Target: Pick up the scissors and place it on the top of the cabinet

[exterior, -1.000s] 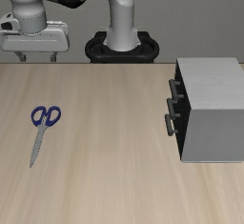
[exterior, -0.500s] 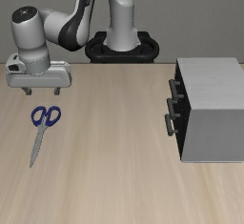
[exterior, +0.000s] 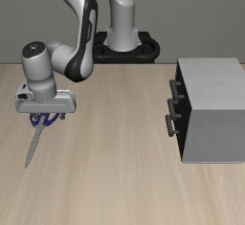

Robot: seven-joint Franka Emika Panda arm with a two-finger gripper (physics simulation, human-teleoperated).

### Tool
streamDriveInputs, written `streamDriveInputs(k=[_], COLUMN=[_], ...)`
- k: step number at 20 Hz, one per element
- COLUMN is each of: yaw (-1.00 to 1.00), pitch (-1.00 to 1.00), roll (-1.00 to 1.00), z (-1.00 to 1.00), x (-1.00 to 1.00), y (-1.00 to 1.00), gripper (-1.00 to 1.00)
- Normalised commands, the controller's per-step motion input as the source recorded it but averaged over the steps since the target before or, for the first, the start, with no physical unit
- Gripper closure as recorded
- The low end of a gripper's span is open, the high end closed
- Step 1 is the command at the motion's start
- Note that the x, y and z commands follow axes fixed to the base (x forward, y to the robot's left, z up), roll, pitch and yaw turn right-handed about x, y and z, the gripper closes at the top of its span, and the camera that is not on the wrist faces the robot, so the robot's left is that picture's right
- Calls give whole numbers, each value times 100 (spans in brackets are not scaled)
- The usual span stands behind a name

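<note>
- Gripper (exterior: 44, 115) is low over the table (exterior: 105, 171), on the exterior view's left, pointing straight down.
- Gripper state: open. The two fingers stand apart at the ends of the hand body, not clamped on anything.
- Scissors (exterior: 33, 147) lie flat on the table directly beneath the gripper. The blue handle loops sit at the spread fingers, partly hidden by the hand.
- The grey blades stick out from under the hand toward the near edge, angled slightly to the exterior view's left, tip well clear of the gripper.
- Whether a finger touches the handles: cannot tell.
- Scissors are not lifted; the blades rest on the wood surface.
- Cabinet (exterior: 212, 104) stands on the exterior view's right, well apart from the scissors and gripper. Its drawer fronts with dark handles (exterior: 172, 123) face the scissors' side.
- Cabinet top is a flat grey surface.
</note>
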Motion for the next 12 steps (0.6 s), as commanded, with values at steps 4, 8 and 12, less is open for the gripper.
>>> streamDriveInputs(k=[4, 8, 12], yaw=[0, 0, 0], pitch=[0, 0, 0], roll=[0, 0, 0], z=[0, 0, 25], x=[0, 0, 0], y=[0, 0, 0], gripper=[100, 100, 100])
